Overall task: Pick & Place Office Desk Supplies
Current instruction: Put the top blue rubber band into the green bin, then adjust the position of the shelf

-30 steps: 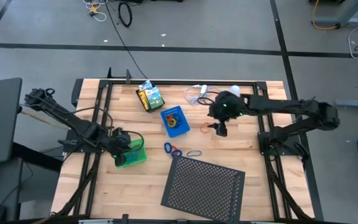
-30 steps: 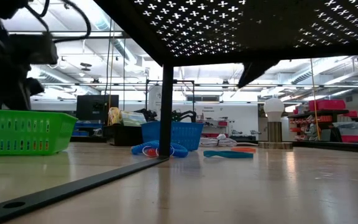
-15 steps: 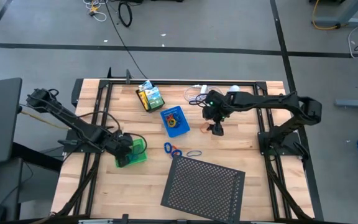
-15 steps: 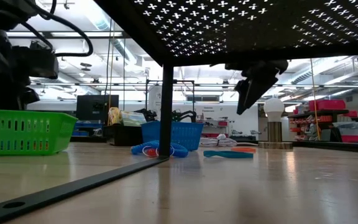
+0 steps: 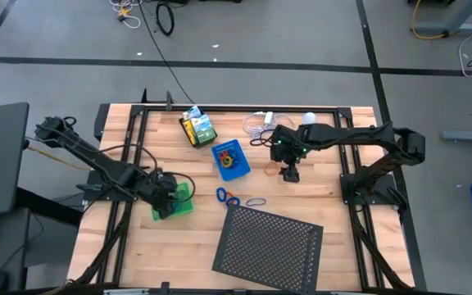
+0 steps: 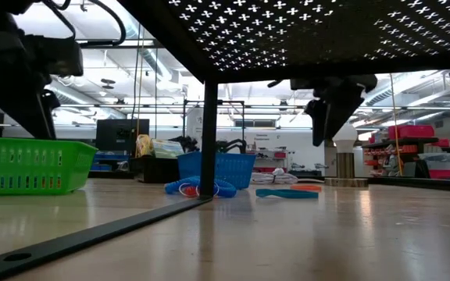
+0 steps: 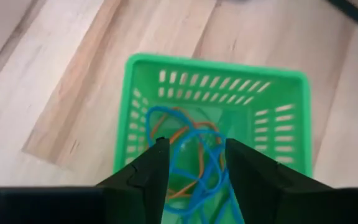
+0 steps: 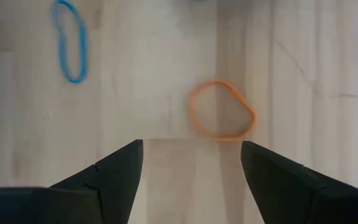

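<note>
My left gripper (image 7: 194, 149) hangs open over the green tray (image 7: 216, 68), which stands near the table's left edge (image 5: 176, 205). Blue and orange loops (image 7: 188, 146) lie in the tray below and between the fingers; whether the fingers touch them I cannot tell. My right gripper (image 8: 191, 146) is open and points down above bare table, just short of an orange loop (image 8: 221, 111) that lies flat on the wood (image 5: 270, 169). A blue loop (image 8: 71, 40) lies farther off.
A blue tray (image 5: 230, 160) with small items stands mid-table, a yellow-green crayon box (image 5: 197, 128) behind it. Blue and red loops (image 5: 226, 197) and another blue loop (image 5: 256, 201) lie near the black perforated sheet (image 5: 269, 242). A white cable (image 5: 259, 124) and bulb (image 5: 308, 120) are at the far edge.
My right gripper has come down toward the table beside the orange loop, shifting slightly toward the table's left, then a little back right. Its fingers have stayed open.
</note>
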You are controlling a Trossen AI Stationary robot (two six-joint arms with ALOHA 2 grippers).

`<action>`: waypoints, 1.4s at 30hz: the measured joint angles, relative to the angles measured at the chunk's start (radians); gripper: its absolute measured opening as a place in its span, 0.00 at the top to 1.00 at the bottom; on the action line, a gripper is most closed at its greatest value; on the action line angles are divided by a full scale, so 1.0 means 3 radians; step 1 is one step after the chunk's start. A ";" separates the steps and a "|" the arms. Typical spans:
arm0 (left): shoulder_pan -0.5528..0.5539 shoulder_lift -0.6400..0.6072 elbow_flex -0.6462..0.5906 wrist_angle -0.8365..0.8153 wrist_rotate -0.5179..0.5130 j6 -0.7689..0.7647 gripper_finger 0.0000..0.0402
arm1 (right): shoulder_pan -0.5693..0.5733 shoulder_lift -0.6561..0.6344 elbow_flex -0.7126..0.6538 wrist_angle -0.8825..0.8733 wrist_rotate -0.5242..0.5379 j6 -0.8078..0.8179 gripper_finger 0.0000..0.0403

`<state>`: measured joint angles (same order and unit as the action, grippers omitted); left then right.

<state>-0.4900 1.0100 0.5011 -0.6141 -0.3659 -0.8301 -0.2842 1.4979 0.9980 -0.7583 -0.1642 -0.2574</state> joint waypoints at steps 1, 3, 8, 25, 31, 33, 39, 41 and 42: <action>-0.0001 0.0000 0.0000 -0.0032 0.0001 -0.0003 0.59 | 0.0014 0.0000 -0.0039 0.0026 0.0055 0.0023 0.31; -0.0003 0.0000 0.0000 -0.0112 0.0000 -0.0014 0.59 | 0.0025 0.0000 -0.0144 0.0008 0.0112 0.0062 0.31; -0.0001 0.0001 0.0000 -0.0230 -0.0122 0.0050 0.59 | 0.0071 -0.0004 -0.0334 -0.0036 0.0380 0.0306 0.31; 0.0000 0.0000 0.0000 0.0343 -0.1356 0.0910 0.59 | 0.0875 -0.0592 -0.0338 -0.0819 0.0704 0.1710 0.97; 0.0000 0.0001 0.0000 0.0554 -0.1508 0.1142 0.59 | 0.1526 -0.0638 -0.0339 -0.1177 0.0686 0.2676 0.99; 0.0000 0.0001 0.0001 0.0616 -0.1575 0.1244 0.59 | 0.1767 -0.0636 -0.0339 -0.1216 0.0596 0.2991 0.99; 0.0003 0.0001 0.0000 0.0807 -0.1633 0.1555 0.59 | 0.2429 -0.0636 -0.0339 -0.1355 0.0422 0.3970 0.99; 0.0003 0.0001 0.0000 0.0840 -0.1652 0.1658 0.59 | 0.2623 -0.0631 -0.0339 -0.1438 0.0323 0.4292 1.00; 0.0003 0.0001 0.0000 0.0847 -0.1655 0.1686 0.59 | 0.2712 -0.0631 -0.0339 -0.1477 0.0272 0.4441 1.00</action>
<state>-0.4892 1.0103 0.5011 -0.3600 -0.8623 -0.3243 0.5293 1.3087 0.8963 -1.2013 -0.0826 1.0750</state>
